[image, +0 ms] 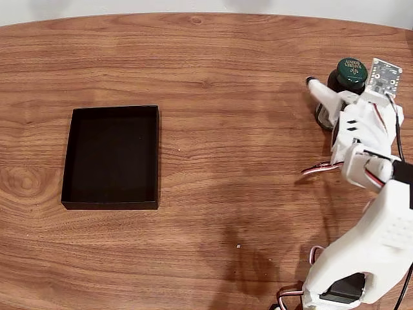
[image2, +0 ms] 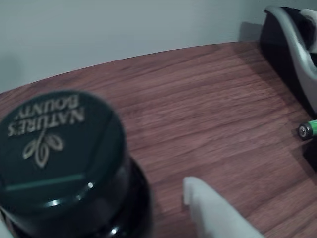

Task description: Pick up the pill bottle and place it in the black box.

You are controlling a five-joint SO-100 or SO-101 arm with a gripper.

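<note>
Closest to the wrist camera, the pill bottle [image2: 62, 163] stands upright on the desk [image2: 208, 109], its dark green screw cap [image2: 57, 148] with pale lettering looming large and the dark, glossy shoulder showing just below it. One white finger [image2: 218, 210] rises to the right of the bottle in that view, apart from its wall, so the fingers look spread around the bottle without yet pressing on it; the other finger is hidden at the frame's lower left edge. In the fixed view the gripper [image: 335, 97] sits at the bottle [image: 345, 81] near the desk's far right, one finger [image: 322, 93] reaching along the bottle's left side. Judging by its look, the bottle is small, rigid and light, but its round smooth wall could slip or twist between narrow fingers, and it is tall enough to tip if nudged off-centre. The best hold is probably on the body just under the cap, squeezed across the full width, with the cap's rim acting as a stop against sliding. Farther off in the wrist view a small green cylinder [image2: 308, 129] lies on the wood. Well away, at the left in the fixed view, the black box [image: 111, 157] waits, wide and shallow.
</note>
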